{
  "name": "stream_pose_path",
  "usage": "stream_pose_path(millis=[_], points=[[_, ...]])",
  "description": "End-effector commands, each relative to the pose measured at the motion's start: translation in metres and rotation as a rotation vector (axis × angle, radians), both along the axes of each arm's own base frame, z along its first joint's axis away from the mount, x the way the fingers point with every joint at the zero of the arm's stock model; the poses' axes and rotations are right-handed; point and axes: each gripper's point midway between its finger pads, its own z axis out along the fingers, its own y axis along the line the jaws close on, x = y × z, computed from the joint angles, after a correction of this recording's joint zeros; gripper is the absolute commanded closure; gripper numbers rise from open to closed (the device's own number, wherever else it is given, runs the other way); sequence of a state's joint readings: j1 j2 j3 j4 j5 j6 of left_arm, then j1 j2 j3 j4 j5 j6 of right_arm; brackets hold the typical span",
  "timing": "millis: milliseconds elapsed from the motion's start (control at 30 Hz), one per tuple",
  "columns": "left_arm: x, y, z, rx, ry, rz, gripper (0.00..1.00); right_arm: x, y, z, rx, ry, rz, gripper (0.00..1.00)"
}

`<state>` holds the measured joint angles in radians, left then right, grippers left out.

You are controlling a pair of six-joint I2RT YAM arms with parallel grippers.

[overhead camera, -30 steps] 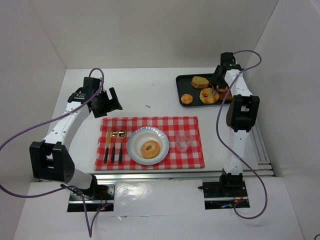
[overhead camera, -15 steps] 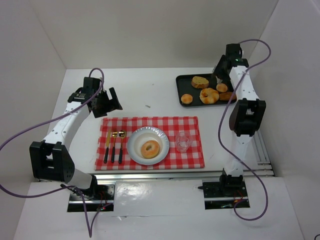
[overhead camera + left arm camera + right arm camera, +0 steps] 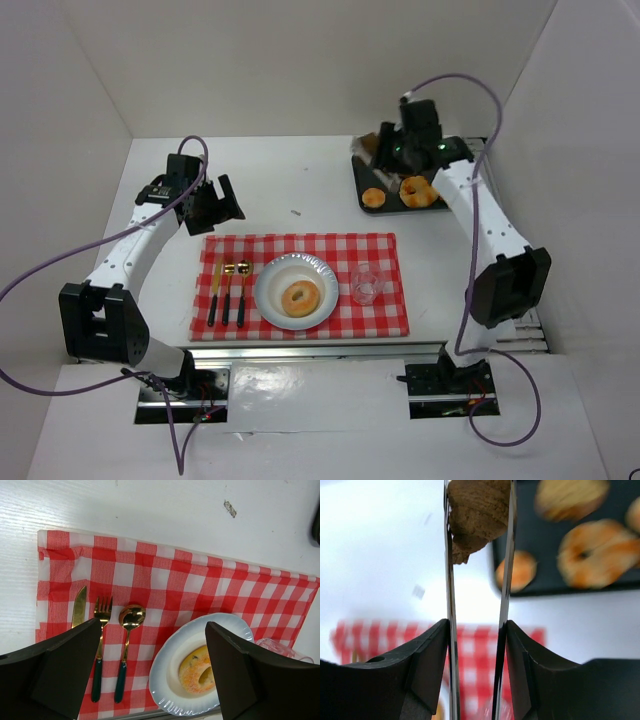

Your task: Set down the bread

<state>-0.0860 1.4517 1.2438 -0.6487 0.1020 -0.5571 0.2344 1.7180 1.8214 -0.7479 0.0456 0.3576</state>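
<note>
My right gripper (image 3: 378, 150) hangs over the far left corner of the black tray (image 3: 357, 181). In the right wrist view it (image 3: 478, 495) is shut on a brown piece of bread (image 3: 479, 516), held in the air between its thin fingers. A white plate (image 3: 268, 281) on the red checked placemat (image 3: 380, 315) holds a bagel (image 3: 300, 298). My left gripper (image 3: 215, 205) is open and empty above the table behind the placemat's far left corner. Its view shows the plate (image 3: 167, 667) and the bagel (image 3: 200, 672) between its fingers.
On the tray lie a bagel (image 3: 418, 190) and a small bun (image 3: 373, 197); the right wrist view also shows a toast slice (image 3: 570, 497). A clear glass (image 3: 365, 283) stands right of the plate. A knife (image 3: 79, 612), fork (image 3: 100, 645) and spoon (image 3: 127, 645) lie left of it.
My right arm has swung left from the tray's right side to its far left corner, carrying the brown bread. The left arm has not moved.
</note>
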Motion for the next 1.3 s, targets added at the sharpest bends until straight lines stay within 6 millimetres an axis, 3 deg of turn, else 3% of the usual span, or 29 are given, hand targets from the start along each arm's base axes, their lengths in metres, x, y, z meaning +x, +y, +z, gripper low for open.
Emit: stream_pose_path(millis=[0, 67, 100, 133, 200, 233, 333, 433, 733, 800, 967, 1067, 1267], points=[[0.009, -0.001, 0.024, -0.003, -0.081, 0.006, 0.02, -0.076, 0.083, -0.007, 0.063, 0.056, 0.285, 0.55], [0.009, -0.001, 0.026, -0.003, -0.081, 0.006, 0.02, -0.105, 0.116, -0.015, 0.101, 0.077, 0.375, 0.55], [0.007, 0.001, 0.025, 0.0, -0.07, 0.019, 0.02, -0.129, 0.142, -0.02, 0.112, 0.094, 0.455, 0.55], [0.007, 0.001, 0.025, 0.0, -0.07, 0.02, 0.02, -0.146, 0.151, -0.035, 0.105, 0.137, 0.483, 0.55], [0.007, 0.003, 0.028, 0.007, -0.08, 0.025, 0.02, -0.172, 0.168, -0.042, 0.094, 0.156, 0.555, 0.55], [0.008, 0.006, 0.028, 0.007, -0.08, 0.035, 0.02, -0.196, 0.185, -0.052, 0.084, 0.187, 0.619, 0.55], [0.008, 0.006, 0.028, 0.007, -0.08, 0.035, 0.02, -0.235, 0.208, -0.062, 0.061, 0.213, 0.716, 0.55], [0.008, 0.009, 0.031, 0.006, -0.089, 0.044, 0.02, -0.256, 0.215, -0.075, 0.023, 0.252, 0.747, 0.55], [0.007, 0.009, 0.034, 0.006, -0.098, 0.044, 0.02, -0.284, 0.213, -0.097, -0.08, 0.317, 0.739, 0.55], [0.007, 0.009, 0.034, 0.0, -0.096, 0.051, 0.02, -0.286, 0.209, -0.106, -0.108, 0.324, 0.73, 0.52], [0.007, 0.008, 0.031, -0.006, -0.087, 0.045, 0.02, -0.285, 0.212, -0.114, -0.13, 0.326, 0.726, 0.31], [0.007, 0.008, 0.031, -0.006, -0.087, 0.045, 0.02, -0.283, 0.214, -0.111, -0.159, 0.324, 0.726, 0.21], [0.009, 0.006, 0.033, -0.014, -0.095, 0.039, 0.02, -0.271, 0.208, -0.081, -0.226, 0.251, 0.714, 0.2]])
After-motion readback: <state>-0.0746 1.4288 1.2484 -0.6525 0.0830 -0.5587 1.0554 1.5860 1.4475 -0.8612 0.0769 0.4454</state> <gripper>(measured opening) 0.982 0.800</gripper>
